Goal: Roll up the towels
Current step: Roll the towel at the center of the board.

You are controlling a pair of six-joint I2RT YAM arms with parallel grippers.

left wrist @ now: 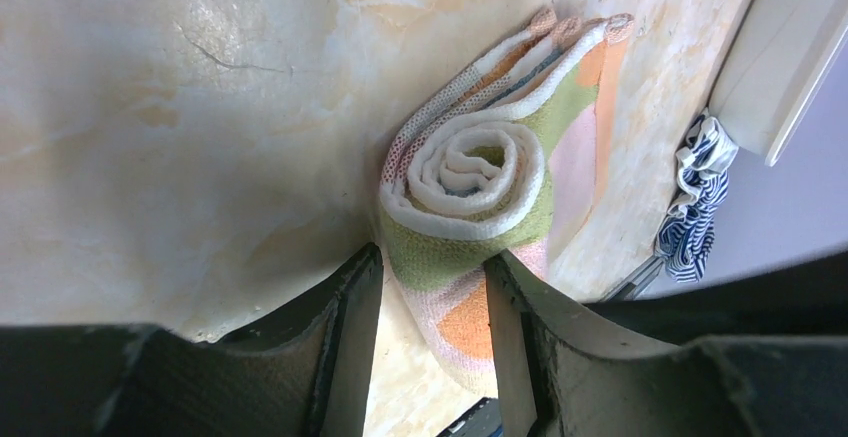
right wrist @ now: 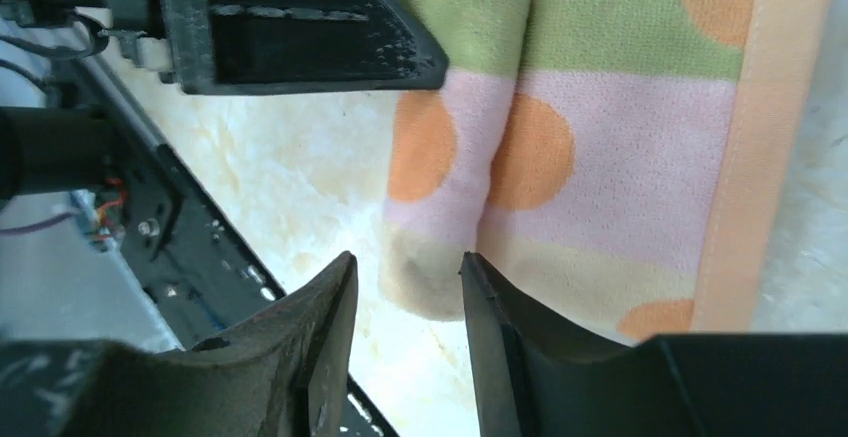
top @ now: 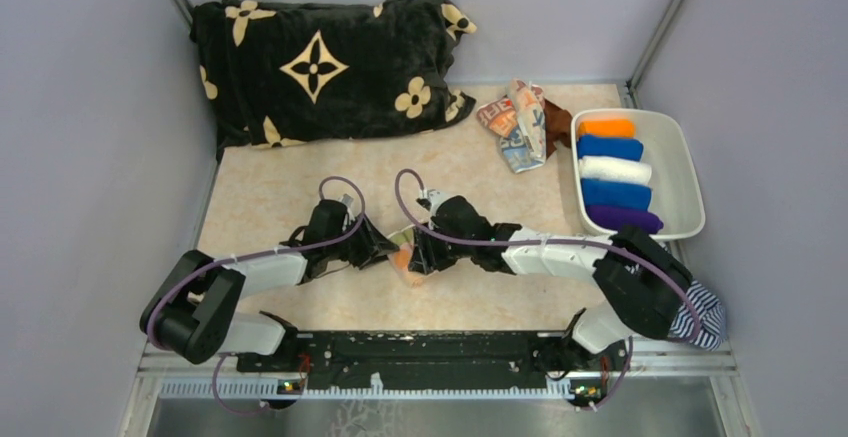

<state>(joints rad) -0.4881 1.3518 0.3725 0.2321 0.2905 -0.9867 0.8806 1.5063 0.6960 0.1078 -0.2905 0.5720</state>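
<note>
Nearest you, a navy-and-white striped cloth is lying crumpled beside the right arm's base. Mid-table, both your grippers are meeting at the orange-peach printed terry towel. It is sitting rolled up on the beige marbled table, with its loose edge trailing flat.

Your left gripper is straddling one end of the roll, fingertips touching its sides. Can't tell whether it's actually pinching. Your right gripper is standing spread at the other end. A sliver of table is showing between one finger and the cloth, so it isn't clamping anything.

Farther right, a white plastic oblong tray is holding five plain rolls in a row: orange, blue, white, blue, purple. Just left of the tray, a pale blue-white printed towel is lying bunched. A plain brown towel is peeking out beside it, touching it.

At the back, a big black blanket with beige flowers is lying against the wall.
</note>
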